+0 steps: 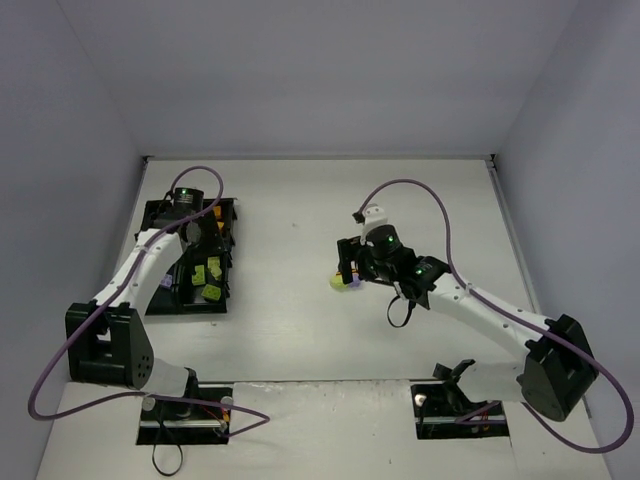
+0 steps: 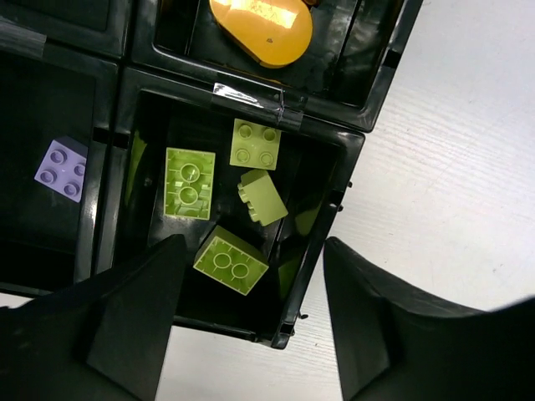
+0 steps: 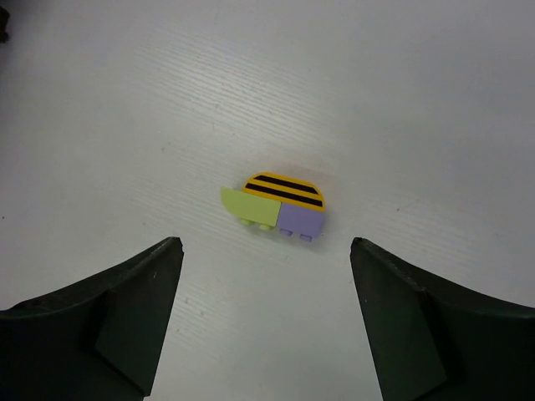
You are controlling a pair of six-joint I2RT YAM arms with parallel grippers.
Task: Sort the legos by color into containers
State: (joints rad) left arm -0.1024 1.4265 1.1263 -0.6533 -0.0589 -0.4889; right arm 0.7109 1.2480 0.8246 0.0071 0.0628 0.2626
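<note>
The black divided tray (image 1: 160, 215) sits at the left; in the left wrist view its rim (image 2: 330, 213) frames a compartment with several lime bricks (image 2: 190, 182). A purple brick (image 2: 60, 169) lies in the compartment to the left, and an orange rounded piece (image 2: 261, 30) in the one above. My left gripper (image 2: 251, 322) is open and empty above the tray's corner. A stacked piece (image 3: 274, 205) of lime, purple and orange with black stripes lies on the table; it also shows in the top view (image 1: 342, 282). My right gripper (image 3: 263, 313) is open above it, not touching.
The white table (image 1: 290, 330) is walled on three sides. Black base mounts (image 1: 185, 412) sit at the near edge. Purple cables (image 1: 420, 195) loop over both arms.
</note>
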